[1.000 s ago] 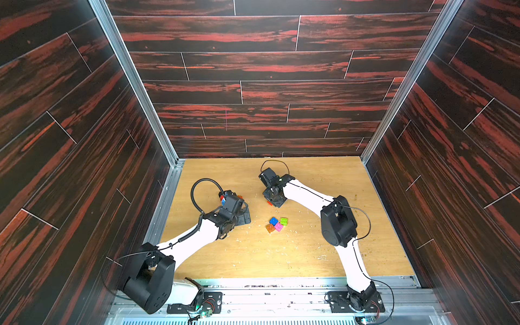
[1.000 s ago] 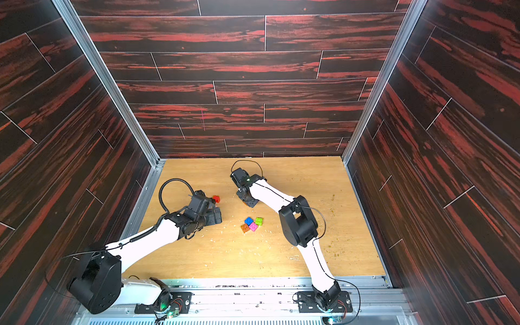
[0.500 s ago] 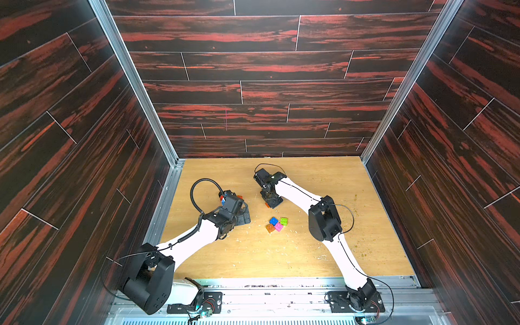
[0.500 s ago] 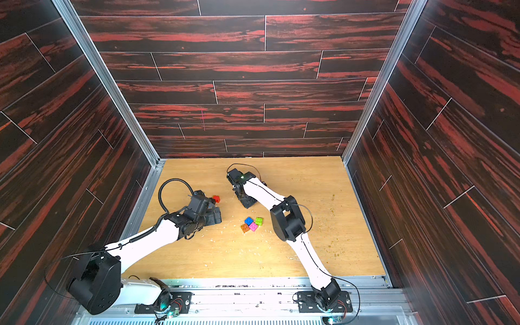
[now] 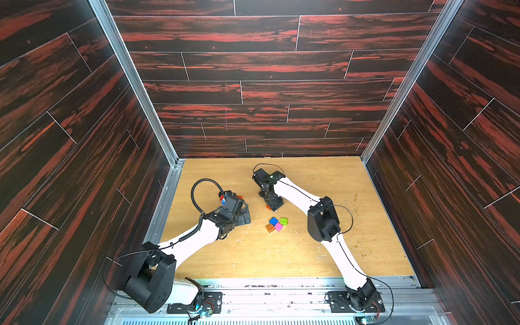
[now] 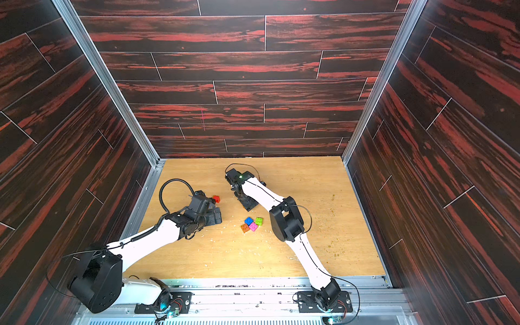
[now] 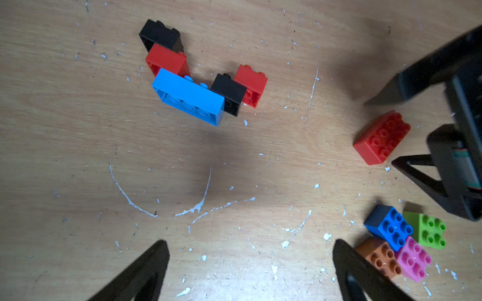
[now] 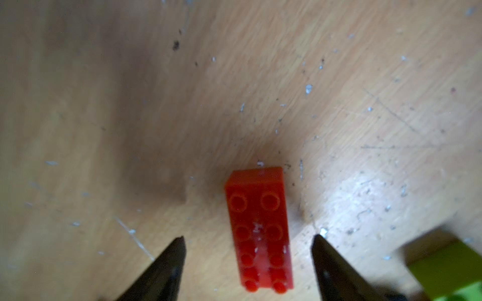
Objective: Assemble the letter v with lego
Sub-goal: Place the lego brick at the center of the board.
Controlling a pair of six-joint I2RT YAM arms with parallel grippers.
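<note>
In both top views the long red brick [image 5: 268,207] lies on the desk [image 5: 323,174] at the right fingers [image 5: 275,203]. Left wrist: left fingers [image 7: 146,271] spread, empty, blue-black-red cluster [image 7: 189,96] well ahead. Right wrist: right fingers spread apart, brick lengthwise between them, untouched.

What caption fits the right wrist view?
Open right end effector straddling a long red brick lying studs-up on the wooden table.
</note>
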